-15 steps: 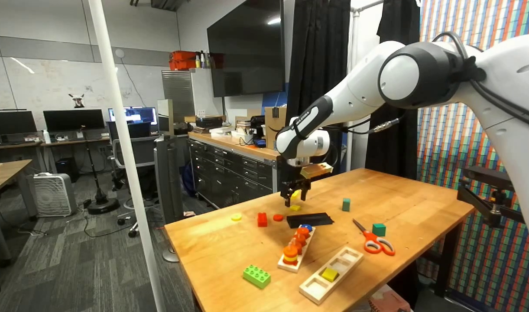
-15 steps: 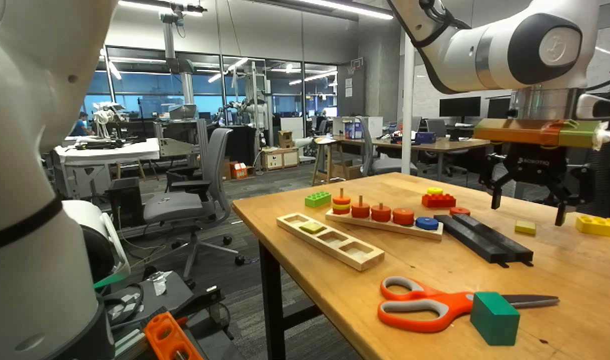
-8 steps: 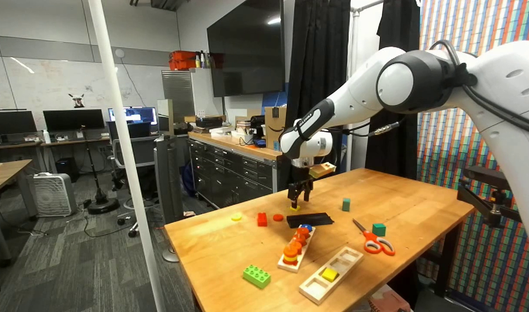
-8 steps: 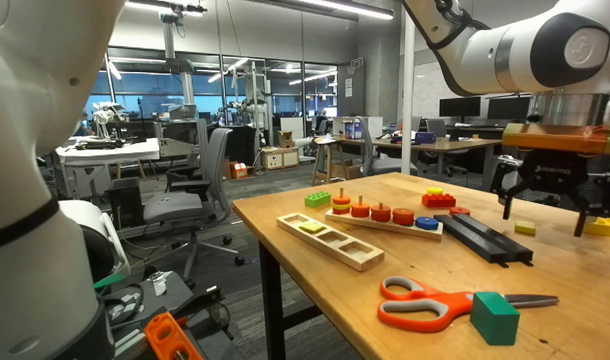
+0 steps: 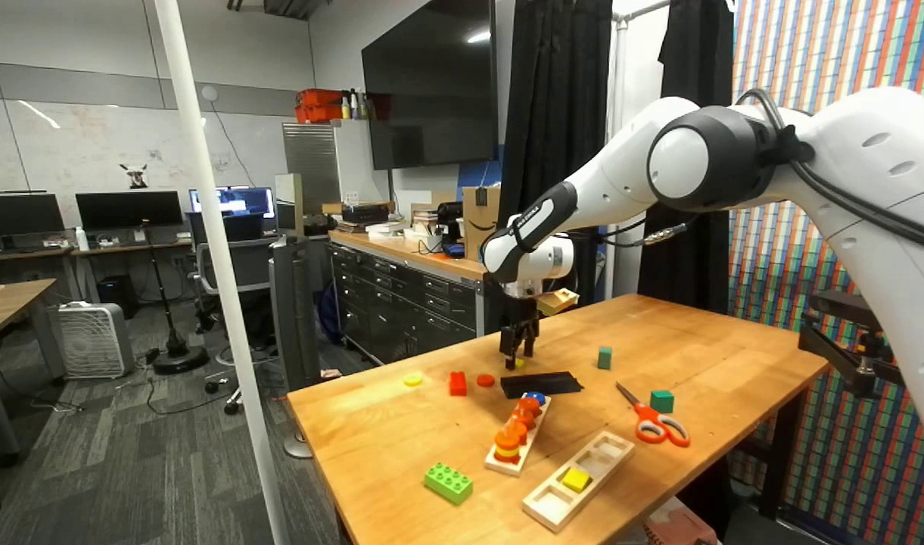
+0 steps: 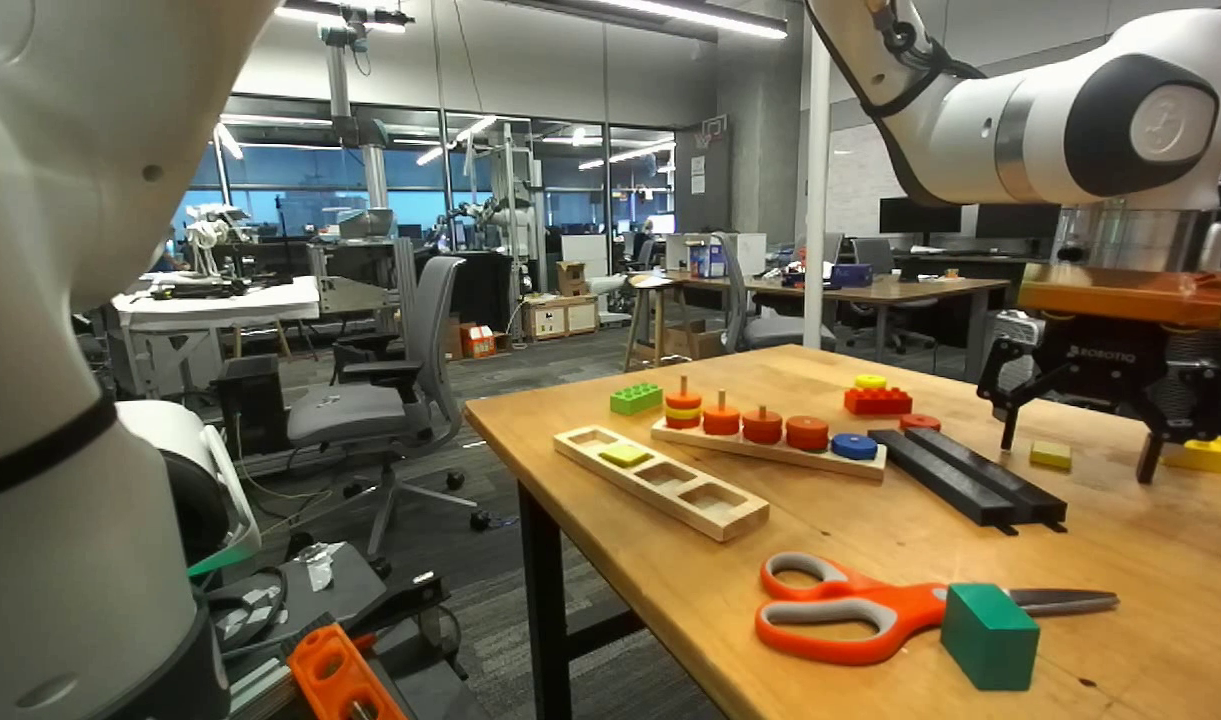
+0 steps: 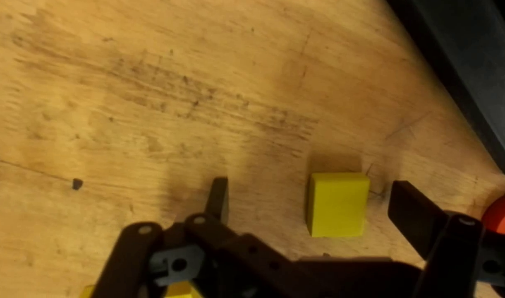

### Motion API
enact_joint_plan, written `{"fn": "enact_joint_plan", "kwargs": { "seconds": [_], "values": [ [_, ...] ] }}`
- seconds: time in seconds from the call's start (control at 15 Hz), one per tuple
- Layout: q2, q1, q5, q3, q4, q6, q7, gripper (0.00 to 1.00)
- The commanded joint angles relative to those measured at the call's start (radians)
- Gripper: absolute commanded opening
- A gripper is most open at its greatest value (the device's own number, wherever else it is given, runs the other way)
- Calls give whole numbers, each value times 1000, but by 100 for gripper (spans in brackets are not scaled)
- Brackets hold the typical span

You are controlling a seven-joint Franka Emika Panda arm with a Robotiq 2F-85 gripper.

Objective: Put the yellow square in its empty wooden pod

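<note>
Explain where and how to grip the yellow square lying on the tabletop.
Pinch the yellow square by two opposite sides, coming from above. It lies flat on the table, and in the wrist view its left and right sides face the fingers of the open tool, so that pair probably suits best.

Pieces Counted by Kind

We count two yellow squares [image 7: 338,205] and one wooden tray [image 6: 640,489] of four compartments [image 6: 713,497], one of them occupied. One green brick [image 5: 448,483], one red brick [image 5: 458,384] and one yellow brick [image 6: 1215,458] bring our bricks to three. One red disc [image 5: 486,380] and one yellow disc [image 5: 412,380] make two loose discs. We further record two teal blocks [image 6: 988,638] and one pair of scissors [image 6: 918,606]. One peg board [image 6: 760,452] carries five stacks [image 6: 807,432], four topped in orange-red and one in blue, with three pegs [image 6: 722,398] showing. Whether the black item [image 5: 541,384] is one piece or two bars, we cannot tell. One robot arm [image 5: 613,172] bears one gripper [image 7: 309,196] with two fingers [image 7: 415,217].
</note>
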Motion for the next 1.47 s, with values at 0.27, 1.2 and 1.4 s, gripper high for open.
{"fn": "enact_joint_plan", "kwargs": {
  "seconds": [0.27,1.2,1.4],
  "values": [
    [34,-15,-17,15,76,-36,-41,51],
    [-182,66,-54,-11,-168,-26,158,22],
    [-314,104,-76,-26,-320,3,262,22]
  ]
}}
